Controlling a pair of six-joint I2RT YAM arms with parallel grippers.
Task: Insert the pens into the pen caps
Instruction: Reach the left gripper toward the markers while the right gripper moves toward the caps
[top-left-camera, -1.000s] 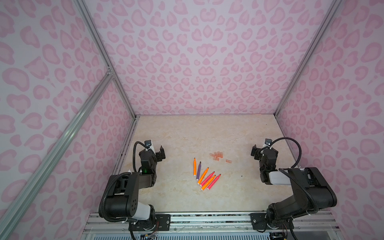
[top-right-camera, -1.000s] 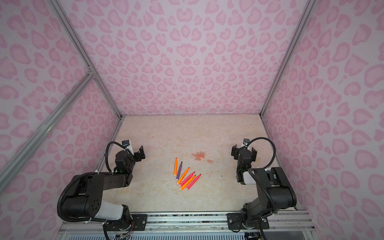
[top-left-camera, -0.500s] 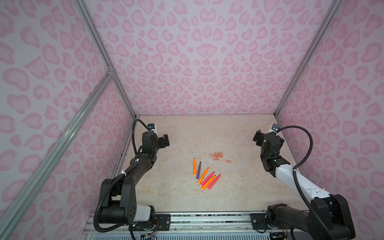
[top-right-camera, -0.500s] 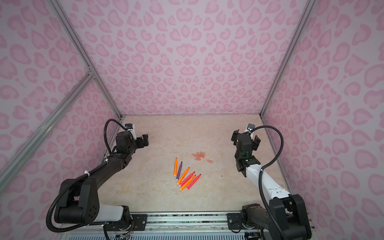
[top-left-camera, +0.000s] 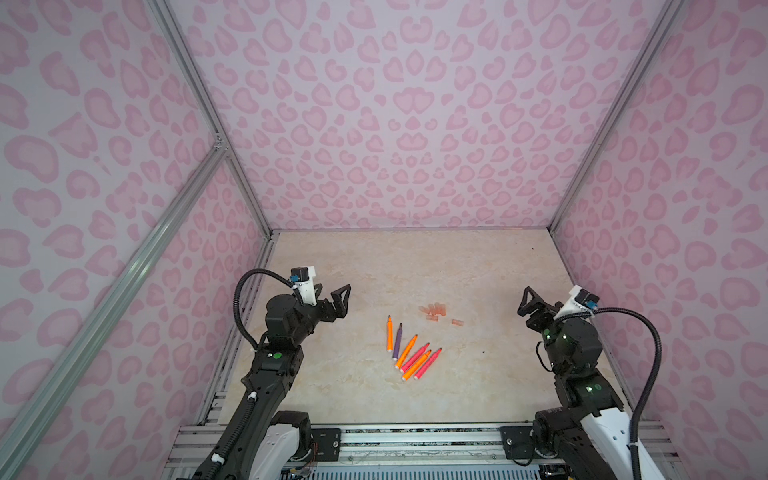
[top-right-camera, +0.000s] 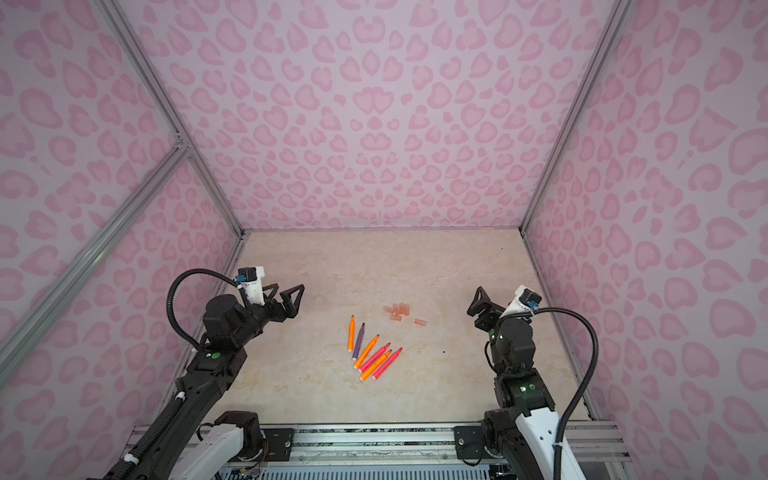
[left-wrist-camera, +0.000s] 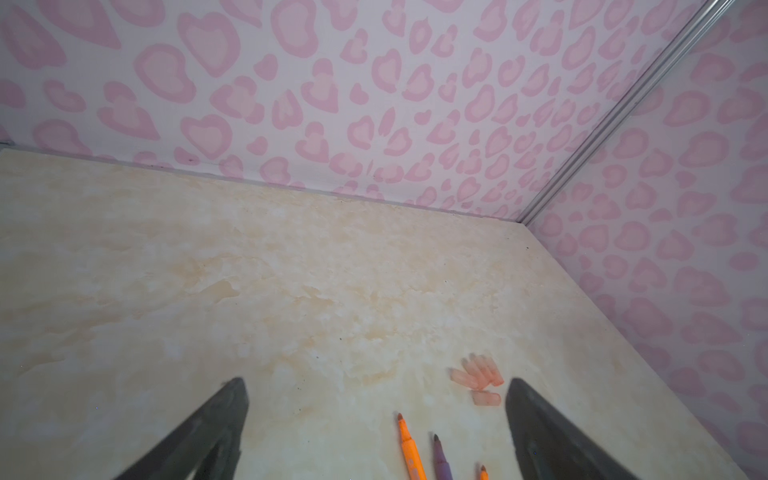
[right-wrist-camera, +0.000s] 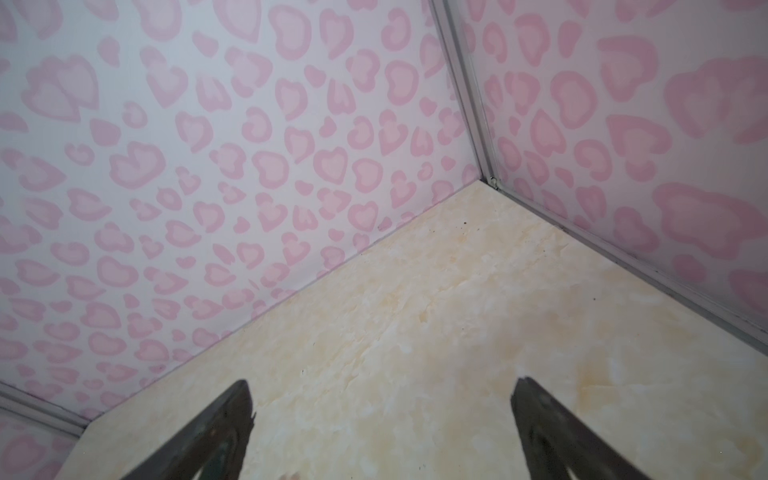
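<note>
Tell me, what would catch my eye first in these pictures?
Probably the pink heart-patterned walls that box in the whole scene. Next come the bright pens, fanned out in the middle of the table, with the pale pen caps clustered just beyond them. The black left gripper and right gripper hang open on either side, touching nothing.
</note>
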